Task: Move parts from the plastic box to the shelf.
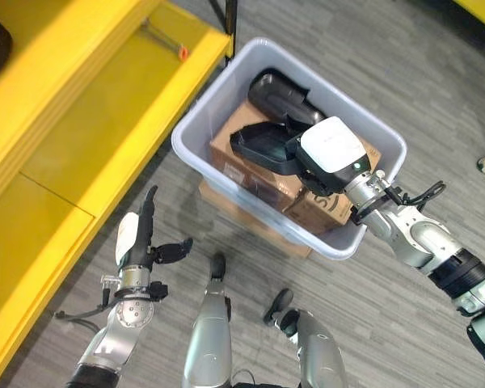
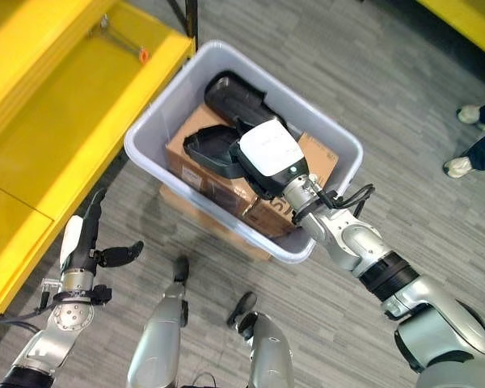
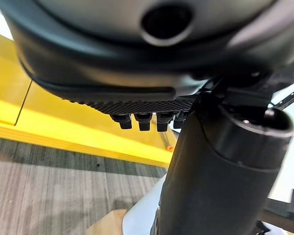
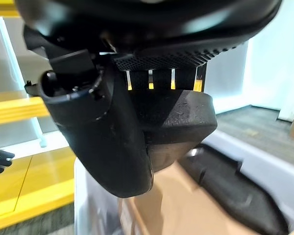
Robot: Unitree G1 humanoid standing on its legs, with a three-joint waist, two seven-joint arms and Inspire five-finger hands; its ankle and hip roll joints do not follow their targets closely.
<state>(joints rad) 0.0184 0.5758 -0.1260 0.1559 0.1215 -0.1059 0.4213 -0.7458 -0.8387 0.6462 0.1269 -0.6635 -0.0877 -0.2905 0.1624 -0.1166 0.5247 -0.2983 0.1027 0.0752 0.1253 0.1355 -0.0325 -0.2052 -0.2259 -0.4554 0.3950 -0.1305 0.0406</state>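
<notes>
Right hand [image 1: 327,153] is down in the grey plastic box [image 1: 196,121], centre frame. The right wrist view shows its thumb and fingers wrapped on a black moulded part [image 1: 263,147]. That part is held up off the cardboard carton [image 1: 250,166] inside the box, and a second black part [image 1: 283,97] sits just behind it. Left hand [image 1: 137,234], lower left, has straight fingers and holds nothing. The yellow shelf [image 1: 73,153] is at upper left, beside the box.

Risks: the hold looks to be at one end, so the part may pivot or slip on lift. Its edge could catch the box wall or the shelf lip on the swing across, or it could drag the rear part along.
</notes>
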